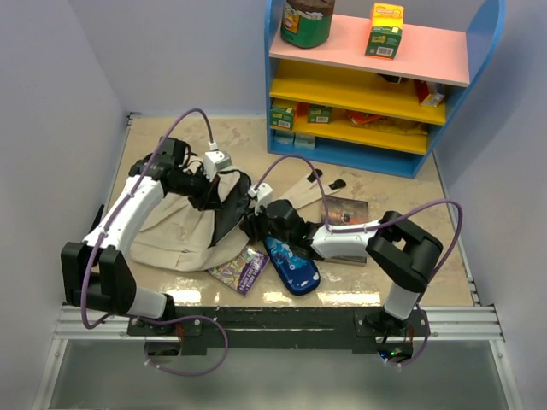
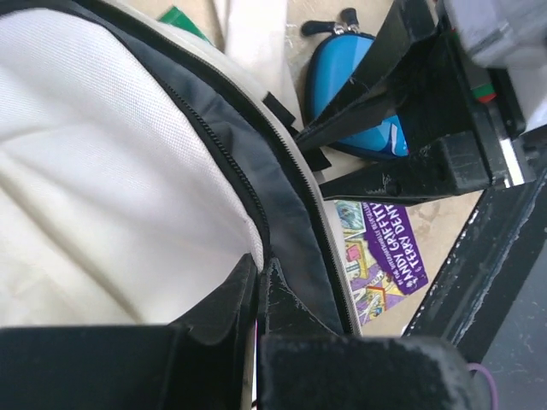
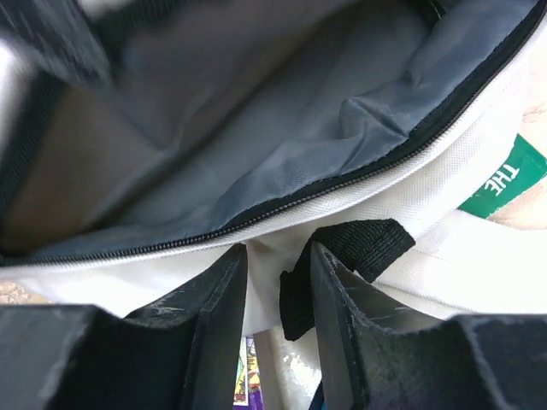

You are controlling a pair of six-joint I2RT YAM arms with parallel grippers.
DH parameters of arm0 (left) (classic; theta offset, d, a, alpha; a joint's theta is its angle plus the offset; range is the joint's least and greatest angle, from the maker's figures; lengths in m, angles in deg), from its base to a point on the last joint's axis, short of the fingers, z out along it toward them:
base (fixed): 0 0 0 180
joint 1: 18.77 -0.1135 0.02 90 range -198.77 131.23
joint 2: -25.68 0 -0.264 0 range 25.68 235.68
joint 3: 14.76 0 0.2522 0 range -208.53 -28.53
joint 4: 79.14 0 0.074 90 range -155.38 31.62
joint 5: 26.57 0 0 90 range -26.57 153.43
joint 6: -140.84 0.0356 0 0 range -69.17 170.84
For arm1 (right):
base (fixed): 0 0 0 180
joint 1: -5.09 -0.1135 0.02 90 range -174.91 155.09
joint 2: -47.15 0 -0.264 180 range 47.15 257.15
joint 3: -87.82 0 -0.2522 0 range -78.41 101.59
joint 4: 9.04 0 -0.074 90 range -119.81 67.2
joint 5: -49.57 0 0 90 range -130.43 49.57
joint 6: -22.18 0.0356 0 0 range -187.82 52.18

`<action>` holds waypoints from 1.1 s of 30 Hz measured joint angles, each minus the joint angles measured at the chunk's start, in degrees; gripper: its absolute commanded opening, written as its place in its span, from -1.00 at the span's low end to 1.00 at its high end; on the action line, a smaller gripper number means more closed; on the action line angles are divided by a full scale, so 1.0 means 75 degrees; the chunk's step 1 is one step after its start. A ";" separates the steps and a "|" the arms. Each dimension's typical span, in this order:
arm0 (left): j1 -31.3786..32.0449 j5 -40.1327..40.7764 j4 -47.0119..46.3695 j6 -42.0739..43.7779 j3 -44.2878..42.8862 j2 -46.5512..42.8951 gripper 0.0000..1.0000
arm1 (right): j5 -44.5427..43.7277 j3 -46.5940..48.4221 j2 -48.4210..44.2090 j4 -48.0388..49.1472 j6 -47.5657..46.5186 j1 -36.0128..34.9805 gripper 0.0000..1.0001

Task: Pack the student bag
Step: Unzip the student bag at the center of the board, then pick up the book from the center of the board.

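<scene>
The student bag [image 1: 175,232], beige canvas with dark lining, lies on its side at the table's left, its zip mouth facing right. My left gripper [image 2: 259,275] is shut on the bag's upper rim, pinching the lining edge beside the zip; from above it sits at the top of the mouth [image 1: 208,186]. My right gripper [image 3: 278,269] stands open at the bag's lower rim [image 3: 359,201]. Beige fabric and a black webbing loop [image 3: 363,243] lie between its fingers. The dark inside of the bag [image 3: 239,111] fills the upper part of the right wrist view.
A blue zip pencil case [image 1: 291,266] and a purple book [image 1: 241,269] lie in front of the bag. Another book [image 1: 346,213] lies under the right arm. A green book corner [image 3: 504,181] shows beside the bag. A coloured shelf [image 1: 376,77] with goods stands at the back right.
</scene>
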 measured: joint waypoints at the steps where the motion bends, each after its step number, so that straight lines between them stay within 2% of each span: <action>1: 0.0000 0.0061 0.0085 0.0041 -0.0149 0.0003 -1.00 | 0.0009 -0.0023 0.0000 0.0015 0.0006 0.0000 -0.24; 6: -0.0047 0.0388 0.0522 0.0122 -0.1623 0.0195 -1.00 | -0.0137 -0.0029 -0.0058 -0.0157 0.0006 -0.0015 -0.13; 8: -0.0090 0.0425 0.0425 0.0178 -0.2101 0.0210 -1.00 | -0.0469 -0.0009 -0.0300 -0.0650 0.0070 0.0003 -0.31; 9: -0.0099 0.0402 0.0353 0.0204 -0.2206 0.0192 -1.00 | -0.0682 0.0070 -0.0484 -0.1008 0.0189 0.0041 -0.57; 10: -0.0102 0.0364 0.0289 0.0248 -0.2209 0.0163 -1.00 | -0.0982 0.0224 -0.0673 -0.1454 0.0364 0.0073 -0.66; 12: -0.0099 0.0251 0.0236 0.0312 -0.2052 0.0149 -1.00 | -0.1664 0.0758 -0.0924 -0.2486 0.0833 0.0169 -0.77; 13: -0.0099 0.0189 0.0175 0.0385 -0.1807 0.0125 -1.00 | -0.2110 0.1177 -0.0950 -0.3110 0.1110 0.0254 -0.75; 14: -0.0099 0.0146 0.0163 0.0434 -0.1638 0.0117 -1.00 | -0.2468 0.1527 -0.0950 -0.3622 0.1361 0.0321 -0.66; 15: -0.0099 0.0128 0.0134 0.0478 -0.1408 0.0108 -1.00 | -0.2760 0.1757 -0.0950 -0.4022 0.1574 0.0361 -0.09; 16: -0.0099 0.0114 0.0119 0.0539 -0.1177 0.0096 -1.00 | -0.3171 0.1958 -0.0968 -0.4514 0.1842 0.0417 0.20; 18: -0.0099 0.0082 0.0087 0.0664 -0.0781 0.0055 -1.00 | -0.3751 0.1993 -0.1072 -0.5281 0.2381 0.0507 0.52; 24: -0.0099 -0.0006 -0.0172 0.0982 0.0029 -0.0463 -1.00 | -0.4657 0.1664 -0.1180 -0.7516 0.3541 0.0685 0.77; 29: -0.0099 -0.0038 -0.0312 0.1049 0.0402 -0.0810 -1.00 | -0.4957 0.1664 -0.0644 -0.8524 0.4106 0.0772 0.82; 33: -0.0099 -0.0035 -0.0332 0.1072 0.0600 -0.1151 -1.00 | -0.4995 0.1402 -0.0207 -0.8786 0.4255 0.0918 0.82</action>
